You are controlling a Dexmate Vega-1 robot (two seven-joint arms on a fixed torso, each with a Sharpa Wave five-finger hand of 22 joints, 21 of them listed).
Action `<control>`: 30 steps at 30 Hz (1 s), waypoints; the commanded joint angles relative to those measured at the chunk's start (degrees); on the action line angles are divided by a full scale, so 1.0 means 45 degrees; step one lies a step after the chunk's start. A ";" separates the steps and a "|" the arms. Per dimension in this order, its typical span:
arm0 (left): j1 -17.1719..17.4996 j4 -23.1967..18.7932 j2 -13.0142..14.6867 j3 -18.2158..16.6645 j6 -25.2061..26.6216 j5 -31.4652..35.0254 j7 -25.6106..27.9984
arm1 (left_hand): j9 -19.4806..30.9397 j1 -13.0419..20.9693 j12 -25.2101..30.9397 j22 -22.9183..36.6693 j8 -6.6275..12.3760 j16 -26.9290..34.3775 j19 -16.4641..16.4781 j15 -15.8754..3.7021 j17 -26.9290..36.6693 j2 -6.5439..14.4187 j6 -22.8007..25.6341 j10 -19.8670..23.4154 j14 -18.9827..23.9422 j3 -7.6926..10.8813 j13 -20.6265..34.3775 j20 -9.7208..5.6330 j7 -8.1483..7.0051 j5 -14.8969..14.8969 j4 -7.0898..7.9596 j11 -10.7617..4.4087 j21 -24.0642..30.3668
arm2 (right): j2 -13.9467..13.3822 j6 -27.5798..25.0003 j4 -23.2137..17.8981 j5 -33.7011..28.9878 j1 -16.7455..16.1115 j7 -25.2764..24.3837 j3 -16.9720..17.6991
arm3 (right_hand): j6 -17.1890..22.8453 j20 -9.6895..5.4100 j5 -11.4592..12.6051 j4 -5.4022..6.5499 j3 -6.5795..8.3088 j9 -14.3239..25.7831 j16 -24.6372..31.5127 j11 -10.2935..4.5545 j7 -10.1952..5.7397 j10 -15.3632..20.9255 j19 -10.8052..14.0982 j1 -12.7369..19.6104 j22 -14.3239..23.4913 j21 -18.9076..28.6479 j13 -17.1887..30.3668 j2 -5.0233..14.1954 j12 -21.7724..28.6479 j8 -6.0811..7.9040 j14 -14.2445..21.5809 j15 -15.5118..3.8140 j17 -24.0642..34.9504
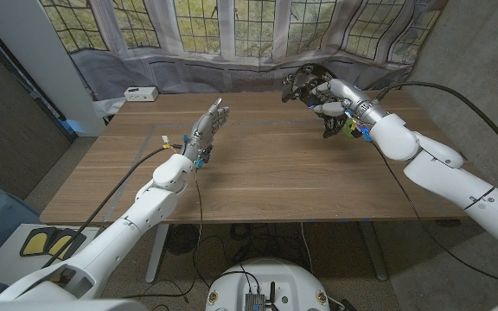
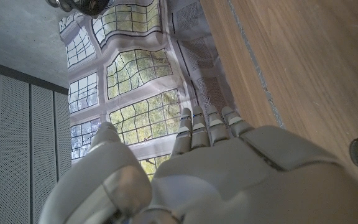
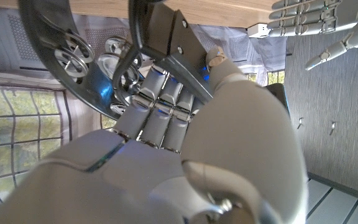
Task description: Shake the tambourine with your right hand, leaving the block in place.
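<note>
My right hand (image 1: 332,97) grips a dark tambourine (image 1: 303,82) by its rim and holds it in the air over the table's far right part. In the right wrist view the fingers (image 3: 157,112) curl round the black frame (image 3: 55,56), and its metal jingles (image 3: 114,50) hang beside them. A small dark shape (image 1: 328,131) just under that hand is part of the tambourine. My left hand (image 1: 207,126) stands over the table's left middle with fingers stretched out and nothing in it.
A small white box (image 1: 140,93) sits at the far left corner of the wooden table (image 1: 266,181). A faint tape line (image 1: 164,138) marks the wood near my left hand. A window curtain (image 1: 232,60) hangs behind the far edge.
</note>
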 commanded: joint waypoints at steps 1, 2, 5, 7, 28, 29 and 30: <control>-0.0079 0.0089 -0.0022 0.0044 0.0023 0.0006 -0.0044 | 0.0028 -0.0048 -0.0021 0.0077 -0.0038 -0.0006 -0.0104 -0.0002 0.0024 -0.0017 0.0056 0.0019 -0.0021 0.0003 0.0024 0.0061 -0.0060 -0.0010 -0.0061 0.0014 -0.0068 | -0.0311 -0.0717 -0.0140 -0.0524 0.0532 0.0595 -0.0569 | 0.1310 -0.0084 0.0120 0.0008 0.0046 0.0023 0.0123 0.0005 -0.1244 -0.0039 -0.0072 0.0718 0.0031 0.0107 0.0048 0.0721 -0.0001 0.0046 0.0135 -0.1016 0.0077; -0.0073 0.0084 -0.0019 0.0041 0.0021 0.0009 -0.0039 | 0.0028 -0.0049 -0.0021 0.0077 -0.0038 -0.0006 -0.0104 -0.0003 0.0024 -0.0017 0.0057 0.0018 -0.0022 0.0003 0.0024 0.0059 -0.0062 -0.0010 -0.0061 0.0020 -0.0067 | -0.0316 -0.0775 -0.0132 -0.0529 0.0608 0.0702 -0.0632 | 0.1302 -0.0087 0.0120 0.0015 0.0047 0.0023 0.0121 0.0004 -0.1243 -0.0037 -0.0077 0.0712 0.0031 0.0111 0.0048 0.0727 0.0000 0.0043 0.0135 -0.1010 0.0079; -0.0056 0.0081 0.0014 0.0031 0.0072 0.0006 -0.0019 | 0.0028 -0.0051 -0.0017 0.0077 -0.0040 -0.0005 -0.0106 -0.0007 0.0024 -0.0019 0.0052 0.0030 -0.0021 0.0004 0.0024 0.0066 -0.0065 -0.0010 -0.0063 0.0006 -0.0066 | -0.0265 -0.0846 -0.0001 -0.0547 0.0853 0.0944 -0.0847 | 0.1317 -0.0083 0.0120 0.0010 0.0048 0.0023 0.0119 0.0018 -0.1225 -0.0046 -0.0081 0.0719 0.0029 0.0132 0.0049 0.0724 -0.0003 0.0047 0.0135 -0.1018 0.0091; -0.0052 0.0107 0.0019 0.0021 0.0090 -0.0028 -0.0037 | 0.0028 -0.0052 -0.0020 0.0077 -0.0041 -0.0005 -0.0103 0.0006 0.0024 -0.0020 0.0047 0.0021 -0.0023 0.0004 0.0024 0.0068 -0.0062 -0.0010 -0.0064 0.0022 -0.0065 | -0.0210 -0.0920 0.0105 -0.0596 0.1031 0.1095 -0.1013 | 0.1319 -0.0082 0.0121 0.0010 0.0048 0.0023 0.0113 0.0021 -0.1223 -0.0038 -0.0077 0.0719 0.0028 0.0146 0.0049 0.0722 0.0001 0.0046 0.0130 -0.1023 0.0094; -0.0159 0.0473 -0.0102 -0.0046 -0.0299 -0.0070 -0.0201 | 0.0028 -0.0059 -0.0021 0.0077 -0.0042 -0.0004 -0.0111 -0.0007 0.0024 -0.0023 0.0035 0.0017 -0.0038 0.0014 0.0025 0.0074 -0.0059 -0.0010 -0.0078 0.0008 -0.0060 | 0.0144 -0.2448 0.0735 -0.2460 0.2958 0.3234 -0.3048 | 0.1326 -0.0071 0.0122 0.0035 0.0054 0.0023 0.0086 0.0004 -0.1231 -0.0051 -0.0141 0.0699 0.0020 0.0251 0.0051 0.0740 -0.0004 0.0037 0.0129 -0.1006 0.0144; -0.0167 0.0486 -0.0112 -0.0052 -0.0312 -0.0082 -0.0208 | 0.0028 -0.0059 -0.0023 0.0077 -0.0041 -0.0005 -0.0111 -0.0008 0.0024 -0.0023 0.0038 0.0012 -0.0039 0.0014 0.0025 0.0075 -0.0059 -0.0010 -0.0079 0.0010 -0.0060 | 0.0171 -0.2474 0.0791 -0.2516 0.3029 0.3334 -0.3127 | 0.1318 -0.0074 0.0121 0.0019 0.0051 0.0023 0.0088 0.0026 -0.1234 -0.0056 -0.0151 0.0712 0.0019 0.0258 0.0052 0.0719 -0.0006 0.0033 0.0134 -0.1040 0.0150; -0.0174 0.0506 -0.0136 -0.0064 -0.0330 -0.0119 -0.0222 | 0.0028 -0.0059 -0.0023 0.0077 -0.0040 -0.0006 -0.0111 -0.0001 0.0024 -0.0023 0.0039 0.0012 -0.0042 0.0015 0.0025 0.0074 -0.0054 -0.0010 -0.0079 0.0005 -0.0059 | 0.0199 -0.2474 0.0863 -0.2592 0.3118 0.3442 -0.3223 | 0.1321 -0.0071 0.0122 0.0012 0.0055 0.0023 0.0081 -0.0012 -0.1227 -0.0054 -0.0147 0.0720 0.0018 0.0270 0.0052 0.0717 -0.0005 0.0033 0.0124 -0.1037 0.0153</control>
